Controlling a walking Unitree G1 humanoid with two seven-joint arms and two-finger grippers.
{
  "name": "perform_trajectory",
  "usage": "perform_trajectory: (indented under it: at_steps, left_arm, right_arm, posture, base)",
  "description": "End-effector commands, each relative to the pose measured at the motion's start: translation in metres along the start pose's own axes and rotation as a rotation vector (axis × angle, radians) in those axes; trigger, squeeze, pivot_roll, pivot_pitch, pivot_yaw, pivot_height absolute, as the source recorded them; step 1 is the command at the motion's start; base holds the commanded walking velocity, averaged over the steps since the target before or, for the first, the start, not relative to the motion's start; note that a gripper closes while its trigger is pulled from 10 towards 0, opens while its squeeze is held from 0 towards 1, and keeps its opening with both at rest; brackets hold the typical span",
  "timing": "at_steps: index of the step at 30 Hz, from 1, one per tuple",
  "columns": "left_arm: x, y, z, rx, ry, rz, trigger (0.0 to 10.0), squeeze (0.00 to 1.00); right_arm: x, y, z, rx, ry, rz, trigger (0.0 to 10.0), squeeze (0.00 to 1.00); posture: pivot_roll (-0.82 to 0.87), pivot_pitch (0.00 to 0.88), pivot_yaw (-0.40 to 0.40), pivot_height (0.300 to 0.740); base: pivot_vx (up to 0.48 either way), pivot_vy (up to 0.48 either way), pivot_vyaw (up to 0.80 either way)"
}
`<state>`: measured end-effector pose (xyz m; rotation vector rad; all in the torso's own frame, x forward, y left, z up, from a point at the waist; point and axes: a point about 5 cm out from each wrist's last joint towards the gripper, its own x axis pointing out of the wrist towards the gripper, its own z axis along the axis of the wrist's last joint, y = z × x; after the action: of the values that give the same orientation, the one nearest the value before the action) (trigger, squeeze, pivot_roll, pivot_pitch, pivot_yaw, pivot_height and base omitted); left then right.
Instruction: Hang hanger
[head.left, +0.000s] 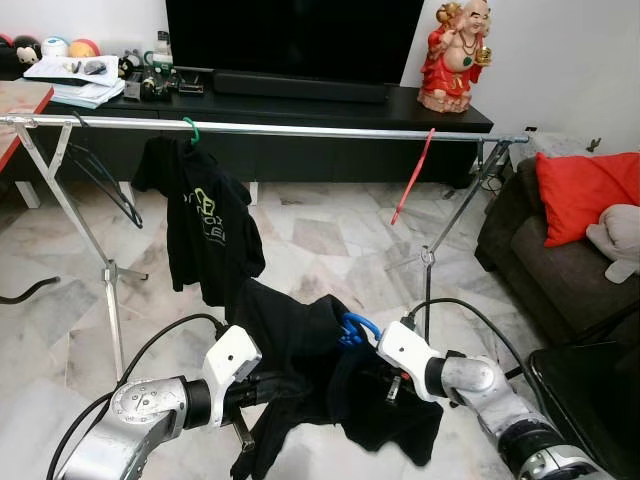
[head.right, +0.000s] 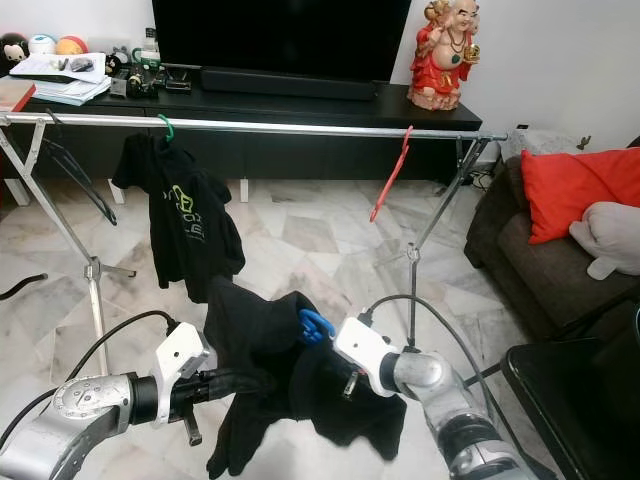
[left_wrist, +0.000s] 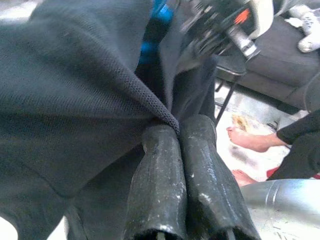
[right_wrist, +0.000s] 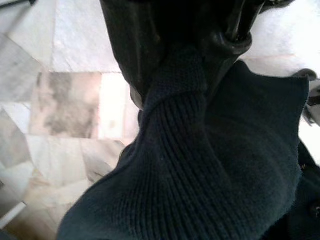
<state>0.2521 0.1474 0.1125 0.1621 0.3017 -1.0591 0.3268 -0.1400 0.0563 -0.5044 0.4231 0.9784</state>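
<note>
Low in the middle of the head views, a black garment hangs between the two arms, with the blue hanger poking out of its collar near the right arm. The left pincer is clenched on a fold of the cloth; in its wrist view the two black fingers press together with the knit edge caught at their tips. The right pincer is grasping a ribbed part of the same garment, the cloth bunched between its fingers.

The clothes rail runs across the upper part of the frame, well above and beyond the garment. It already carries a black printed T-shirt on a green hanger at upper left, a bare black hanger further left, and a red hanger right of centre.

The chief risk, as I judge it, is that both grips are on fabric and not on the hanger: lifting could let the hanger slide out of the neck or tip, so its hook misses the rail. The trailing hem could also snag on the rack's leg or on the right arm's cable. A person's bare feet show in the left wrist view, close to the work.
</note>
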Motion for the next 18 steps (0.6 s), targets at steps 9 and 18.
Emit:
perform_trajectory:
  at_steps: [9,18]
  left_arm:
    - [-0.008,-0.011,0.0,0.029,0.059,-0.099,10.0,1.0]
    - [-0.016,0.006,-0.001,0.123,0.13,0.016,10.0,1.0]
  right_arm:
    - [-0.003,-0.01,0.01,-0.055,-0.024,-0.029,0.0,0.0]
    - [-0.01,-0.001,0.01,-0.176,-0.051,0.149,0.0,0.0]
  posture:
    - [0.17,0.045,-0.148,0.74]
    - [0.17,0.054,-0.148,0.74]
  base:
    - [0.0,0.0,0.0]
    - [0.0,0.0,0.0]
